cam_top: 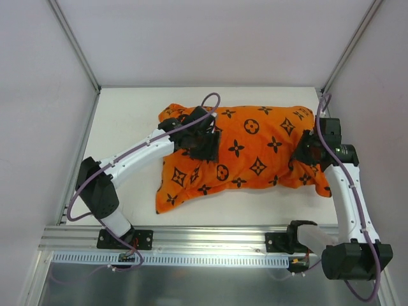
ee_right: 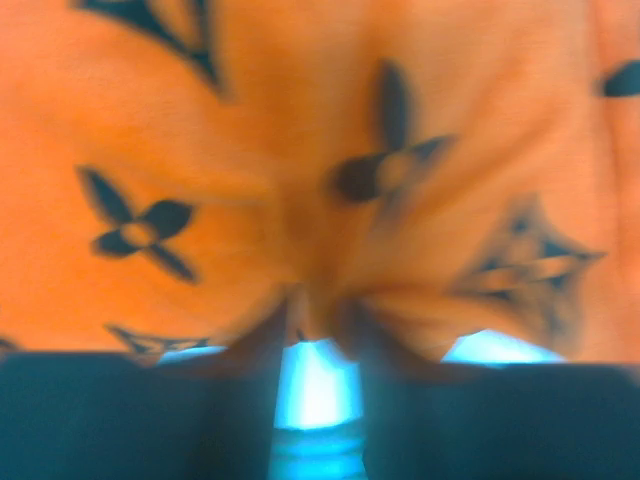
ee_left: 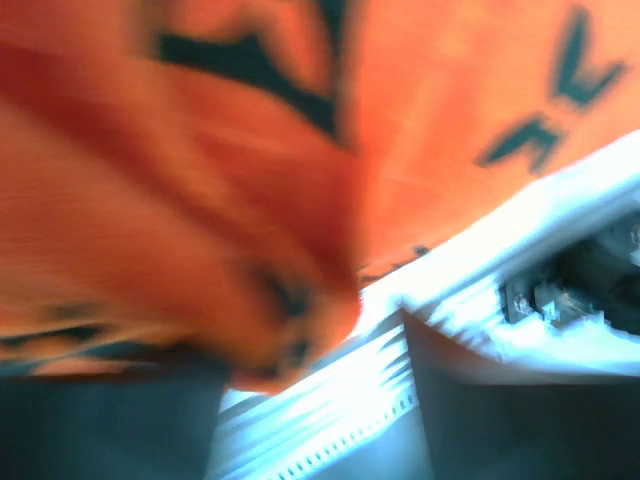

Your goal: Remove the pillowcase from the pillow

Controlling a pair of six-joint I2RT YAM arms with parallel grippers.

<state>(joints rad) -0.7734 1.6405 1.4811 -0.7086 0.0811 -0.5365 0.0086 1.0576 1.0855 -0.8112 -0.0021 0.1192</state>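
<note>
On table [cam_top: 127,108]: pillowcase [cam_top: 252,153], plump w/ fill.

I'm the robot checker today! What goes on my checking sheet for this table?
Surface: white tabletop, flat, with the cushion lying across it.
Job's things: bright orange fabric pillowcase with dark flower and star prints, fully covering the pillow; no white shows.
Clutter: nothing seen.
Grippers: left gripper on the pillowcase's left half, jaws unclear; right gripper shut, pinching the pillowcase's right end.
Cables: purple cables run along both arms, one looping above the pillowcase.
Surroundings: grey walls; metal rail at the near edge.
</note>
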